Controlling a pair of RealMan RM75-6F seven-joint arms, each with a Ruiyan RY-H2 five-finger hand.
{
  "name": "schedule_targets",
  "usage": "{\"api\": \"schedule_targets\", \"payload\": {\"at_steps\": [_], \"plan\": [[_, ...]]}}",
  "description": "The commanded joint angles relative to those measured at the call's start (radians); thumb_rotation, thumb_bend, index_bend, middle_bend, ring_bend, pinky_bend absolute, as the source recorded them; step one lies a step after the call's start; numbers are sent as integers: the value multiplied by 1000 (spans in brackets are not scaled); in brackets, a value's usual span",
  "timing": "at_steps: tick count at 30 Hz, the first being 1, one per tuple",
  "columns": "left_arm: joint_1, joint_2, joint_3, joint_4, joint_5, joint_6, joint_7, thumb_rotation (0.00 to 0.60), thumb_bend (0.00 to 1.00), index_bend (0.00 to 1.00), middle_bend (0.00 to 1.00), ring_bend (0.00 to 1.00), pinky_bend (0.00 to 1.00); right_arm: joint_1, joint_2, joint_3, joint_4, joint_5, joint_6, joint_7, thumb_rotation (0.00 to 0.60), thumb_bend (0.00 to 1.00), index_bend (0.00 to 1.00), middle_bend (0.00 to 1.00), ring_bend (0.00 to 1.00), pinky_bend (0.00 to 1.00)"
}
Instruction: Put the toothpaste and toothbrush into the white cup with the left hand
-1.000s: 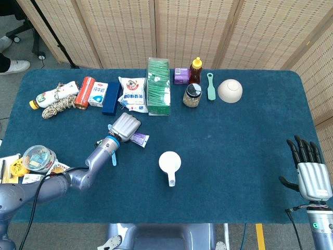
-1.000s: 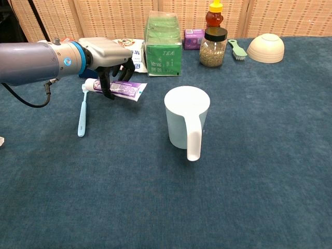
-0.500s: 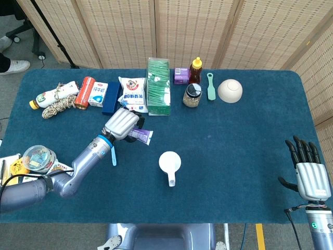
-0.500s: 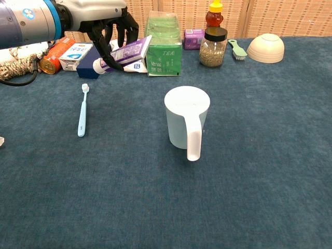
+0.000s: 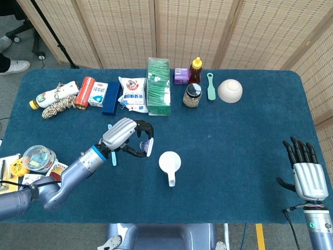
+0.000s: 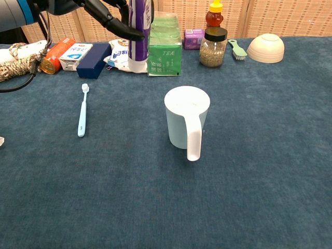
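Observation:
My left hand [image 5: 126, 135] holds the purple-and-white toothpaste tube [image 5: 149, 146] in the air, left of the white cup [image 5: 169, 162]. In the chest view the toothpaste tube [image 6: 139, 35] hangs nearly upright, cap down, with the left hand [image 6: 110, 14] gripping it at the frame's top edge. The white cup [image 6: 187, 119] stands upright mid-table, its handle toward me. The light blue toothbrush [image 6: 82, 111] lies flat on the cloth left of the cup; in the head view my left hand hides the middle of the toothbrush [image 5: 113, 158]. My right hand [image 5: 305, 170] rests open at the far right.
A row stands along the back: green tea box [image 5: 158, 86], white bag [image 5: 132, 95], blue box [image 5: 110, 98], orange can [image 5: 85, 92], jar [image 5: 192, 95], honey bottle [image 5: 195, 70], green brush [image 5: 210, 86], bowl [image 5: 229, 90]. The blue cloth [image 5: 234, 151] covers the table.
My left hand picked the toothpaste up off the cloth, raised it, turned it from lying flat to nearly upright and carried it right toward the cup. Toothbrush and cup stayed put.

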Motion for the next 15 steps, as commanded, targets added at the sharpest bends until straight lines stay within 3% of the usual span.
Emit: {"api": "schedule_targets", "payload": {"at_steps": [1, 15], "plan": [[8, -23, 23, -5, 40, 26, -62, 600, 288, 557, 499, 418, 520, 0, 0, 0, 0, -1, -1, -1, 600, 0, 0, 0, 0, 0], [-44, -188, 16, 66, 2, -4, -110, 600, 280, 553, 482, 390, 451, 2, 1, -1, 1, 1, -5, 4, 600, 0, 0, 0, 0, 0]]}}
